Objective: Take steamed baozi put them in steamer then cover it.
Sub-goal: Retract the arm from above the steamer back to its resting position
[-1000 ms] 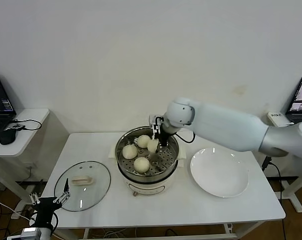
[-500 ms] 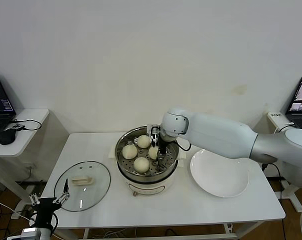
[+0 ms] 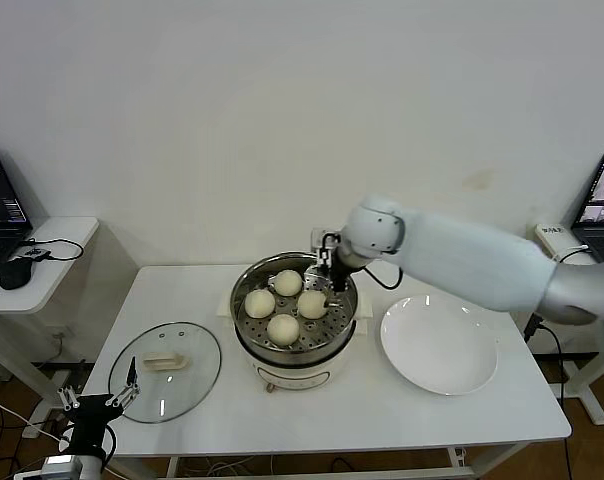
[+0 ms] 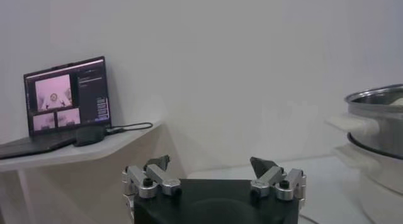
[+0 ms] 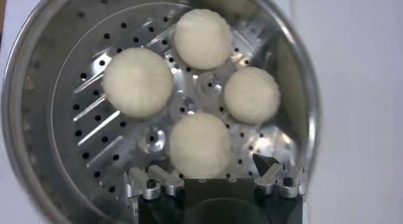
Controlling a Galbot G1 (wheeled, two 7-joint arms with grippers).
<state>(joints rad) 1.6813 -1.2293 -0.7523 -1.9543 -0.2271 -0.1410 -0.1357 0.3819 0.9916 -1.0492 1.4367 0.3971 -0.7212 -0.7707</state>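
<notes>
An empty white plate (image 3: 439, 348) lies beside the steamer (image 3: 295, 352), whose four baozi (image 3: 283, 328) sit uncovered. The cover (image 3: 165, 371) lies flat on the bench (image 3: 382, 420), its handle bar running across the robot's view. Right tool (image 3: 330, 283) hovers wide open above them; left tool (image 3: 100, 398) waits wide, well up off the bench.

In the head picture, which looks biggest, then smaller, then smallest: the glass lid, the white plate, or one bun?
1. The white plate and the glass lid look about alike, so no ranking between them.
2. One bun is clearly the smallest.

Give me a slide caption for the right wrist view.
Open right gripper above four steamed baozi resting in the steamer.
</notes>
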